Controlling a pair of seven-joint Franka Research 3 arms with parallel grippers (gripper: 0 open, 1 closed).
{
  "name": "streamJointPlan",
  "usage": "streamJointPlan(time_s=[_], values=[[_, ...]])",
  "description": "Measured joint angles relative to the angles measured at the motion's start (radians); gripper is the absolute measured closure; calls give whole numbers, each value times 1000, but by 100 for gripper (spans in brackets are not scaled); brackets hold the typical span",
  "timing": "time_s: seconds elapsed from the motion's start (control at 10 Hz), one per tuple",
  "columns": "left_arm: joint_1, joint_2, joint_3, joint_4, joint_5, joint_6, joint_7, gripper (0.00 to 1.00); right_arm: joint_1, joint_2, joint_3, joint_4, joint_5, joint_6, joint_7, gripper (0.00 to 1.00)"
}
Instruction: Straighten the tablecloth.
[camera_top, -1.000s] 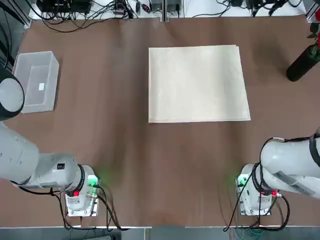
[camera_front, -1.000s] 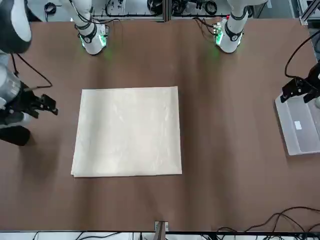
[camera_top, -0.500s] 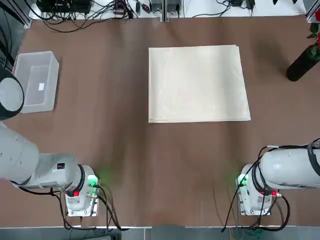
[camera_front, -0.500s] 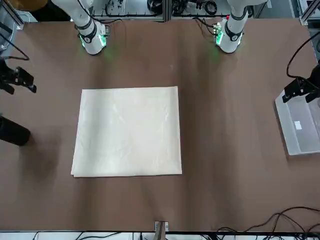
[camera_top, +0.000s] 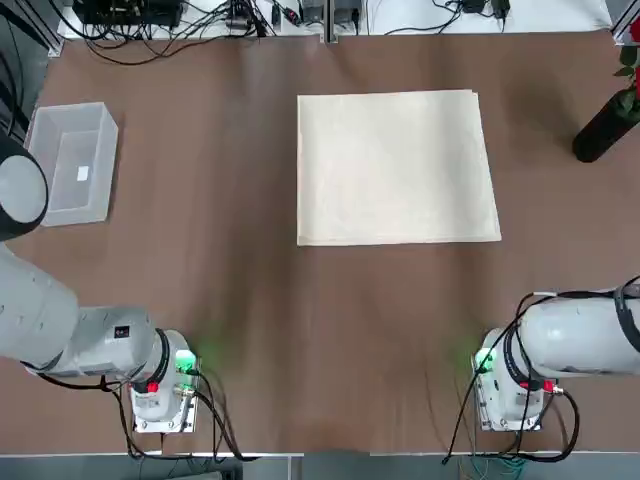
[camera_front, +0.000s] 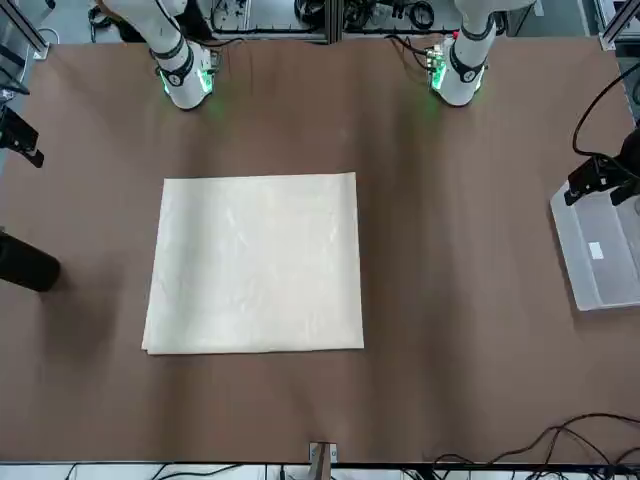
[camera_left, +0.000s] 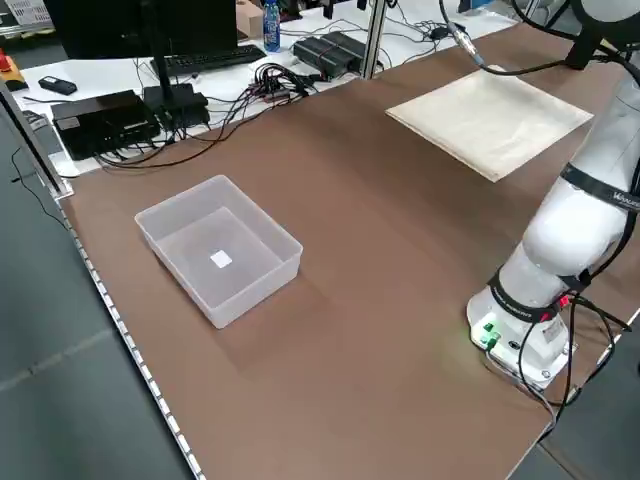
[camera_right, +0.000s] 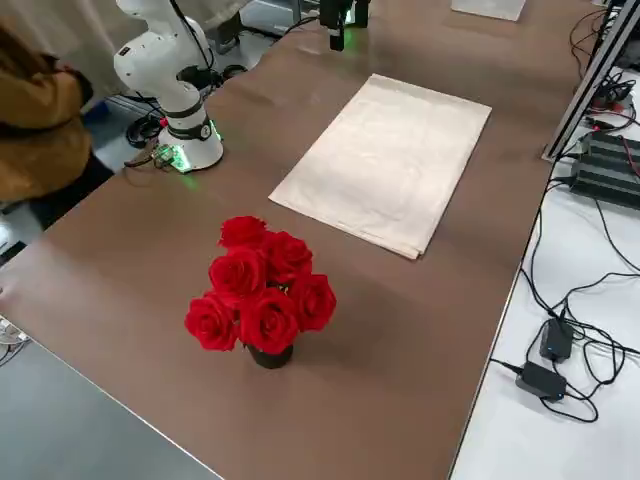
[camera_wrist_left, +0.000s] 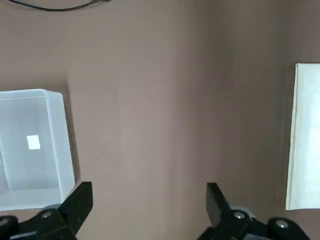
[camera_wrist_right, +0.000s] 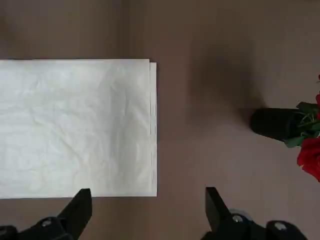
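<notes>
Clearly, with twelve o'clock as the side of the tabletop (camera_top: 250, 300) farthest from the robot, we find the tablecloth (camera_top: 395, 170) between one and two from the centre. It lies flat, a cream folded sheet, with faint creases and a lower layer peeking out along its three o'clock edge. We see the left gripper (camera_wrist_left: 150, 187) at about ten, near the translucent plastic box (camera_top: 75, 165), its fingers (camera_wrist_left: 80, 200) wide apart and holding nothing. Our right gripper (camera_wrist_right: 149, 192) hovers out at about three, also with wide, unloaded fingers (camera_wrist_right: 215, 202), well apart from the cloth. Toward two, we have red roses (camera_right: 265, 290) in a black vase (camera_top: 605, 128), tilted in our overhead view. Inside the box we notice a small white label (camera_left: 221, 259). Past the six o'clock edge, near the right arm's base (camera_right: 195, 150), we see a person in a brown sleeve (camera_right: 45, 140).
</notes>
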Motion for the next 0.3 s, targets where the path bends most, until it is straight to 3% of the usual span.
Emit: streamJointPlan(time_s=[0.1,0.3], values=[[0,0,0,0,0,0,0,0,28,1,-31,0,0,0,0,0],[0,0,0,0,0,0,0,0,37,2,-49,0,0,0,0,0]])
